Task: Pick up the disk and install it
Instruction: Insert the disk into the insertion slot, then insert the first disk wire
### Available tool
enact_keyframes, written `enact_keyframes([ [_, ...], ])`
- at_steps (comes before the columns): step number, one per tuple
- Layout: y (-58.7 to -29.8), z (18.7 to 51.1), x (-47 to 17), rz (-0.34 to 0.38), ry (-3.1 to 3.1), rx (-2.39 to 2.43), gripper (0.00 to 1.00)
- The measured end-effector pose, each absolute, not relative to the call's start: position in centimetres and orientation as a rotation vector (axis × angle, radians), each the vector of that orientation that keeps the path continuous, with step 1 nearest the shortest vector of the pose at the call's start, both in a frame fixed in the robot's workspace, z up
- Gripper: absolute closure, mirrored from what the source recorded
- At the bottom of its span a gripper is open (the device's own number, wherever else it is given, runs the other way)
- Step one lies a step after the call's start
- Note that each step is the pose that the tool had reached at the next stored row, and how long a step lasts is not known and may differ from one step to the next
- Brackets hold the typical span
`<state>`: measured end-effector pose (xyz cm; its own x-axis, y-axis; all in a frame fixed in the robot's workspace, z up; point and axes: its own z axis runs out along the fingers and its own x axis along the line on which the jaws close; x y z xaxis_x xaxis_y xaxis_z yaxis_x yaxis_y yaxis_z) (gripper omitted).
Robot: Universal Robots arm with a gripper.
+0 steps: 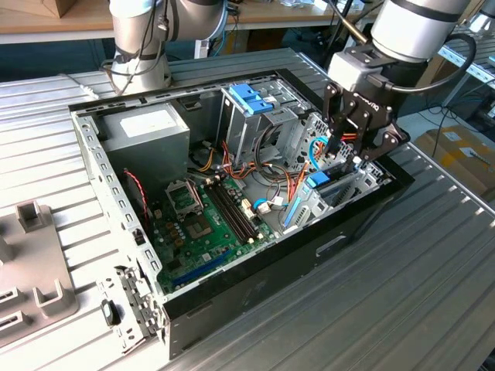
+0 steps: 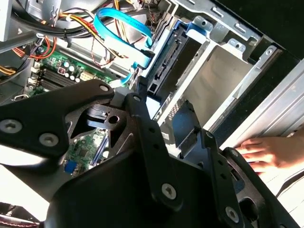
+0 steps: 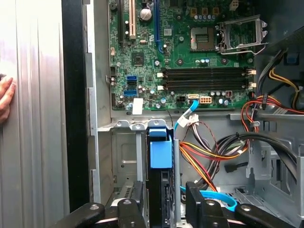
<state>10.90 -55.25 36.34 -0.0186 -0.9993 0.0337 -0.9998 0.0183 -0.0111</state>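
The disk (image 1: 319, 182) stands on edge in the drive bay at the front corner of the open computer case (image 1: 93, 166), on the exterior view's right, its blue rail uppermost. In the first wrist view the disk (image 3: 160, 154) is seen edge-on, with its blue rail end between the bay's metal walls. The second wrist view shows the disk (image 2: 166, 71) as a dark edge with blue rails inside the bay. My gripper (image 1: 346, 158) hangs just above it. Its black fingers (image 3: 130, 211) straddle the disk with a gap on one side, so the gripper (image 3: 165, 209) looks open.
A person's hand (image 2: 266, 152) rests on the ribbed table beside the case, and the first wrist view also catches the hand (image 3: 4, 97). Inside the case are the motherboard (image 1: 205, 224), a grey power-supply box (image 1: 147, 127), a blue-topped metal cage (image 1: 251, 97) and loose cables (image 3: 209, 152). Grey fixtures (image 1: 31, 255) sit at the exterior view's left.
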Motion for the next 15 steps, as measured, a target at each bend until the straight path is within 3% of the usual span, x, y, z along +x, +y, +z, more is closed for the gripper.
enact_keyframes([
  [15, -55.25, 35.53, 10.89, 0.050, -2.230, 2.189, 0.51],
])
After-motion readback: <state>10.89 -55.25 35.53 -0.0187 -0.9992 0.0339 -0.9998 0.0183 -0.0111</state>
